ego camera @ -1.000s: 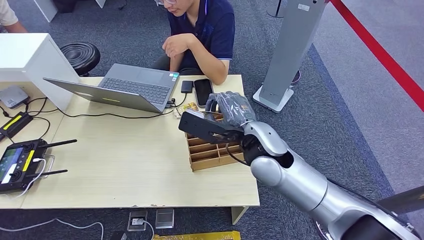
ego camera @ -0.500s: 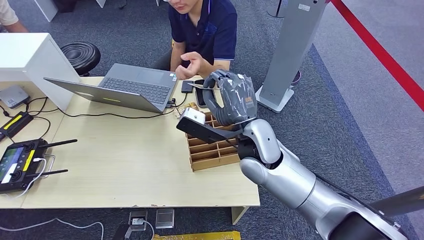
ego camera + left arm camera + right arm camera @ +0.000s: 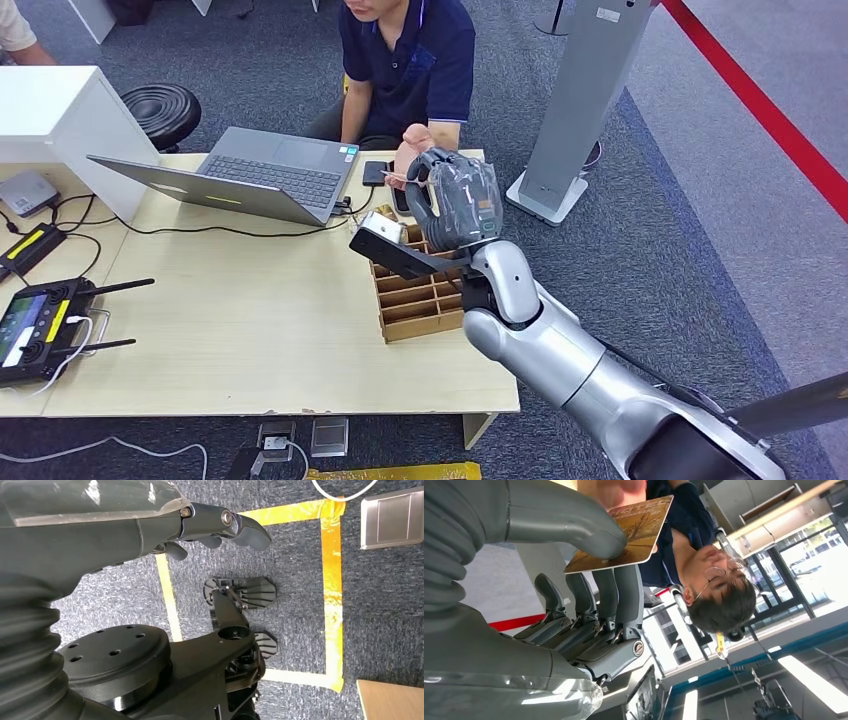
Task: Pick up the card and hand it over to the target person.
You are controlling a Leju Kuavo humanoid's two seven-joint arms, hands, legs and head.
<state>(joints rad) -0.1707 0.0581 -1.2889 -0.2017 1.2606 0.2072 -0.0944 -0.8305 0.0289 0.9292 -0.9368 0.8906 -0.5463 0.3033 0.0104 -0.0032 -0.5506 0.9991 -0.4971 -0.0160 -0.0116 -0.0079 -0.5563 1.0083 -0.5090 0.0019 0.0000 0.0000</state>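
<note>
My right hand (image 3: pixel 458 200) is raised over the far right of the table, towards the seated person (image 3: pixel 408 60) in a dark blue shirt. It pinches a card with an orange landscape print (image 3: pixel 626 535) between thumb and fingers; in the head view the card (image 3: pixel 394 181) sticks out as a thin sliver. The person's hand (image 3: pixel 413 143) touches the card's far end, and its fingers (image 3: pixel 620 490) lie on the card's edge in the right wrist view. My left hand (image 3: pixel 210 527) hangs by my side over the carpet, its fingers loosely curled around nothing.
A wooden slotted card rack (image 3: pixel 420 295) stands under my right forearm. An open laptop (image 3: pixel 250 175), a phone (image 3: pixel 403 190) and a small black device (image 3: pixel 374 172) lie at the table's far edge. A remote controller (image 3: pixel 40 320) sits at the left, a grey pillar (image 3: pixel 580 100) beyond the table.
My right hand has lifted from the rack and reached toward the person with the card. The person's hand has come down from the chin and now touches the card.
</note>
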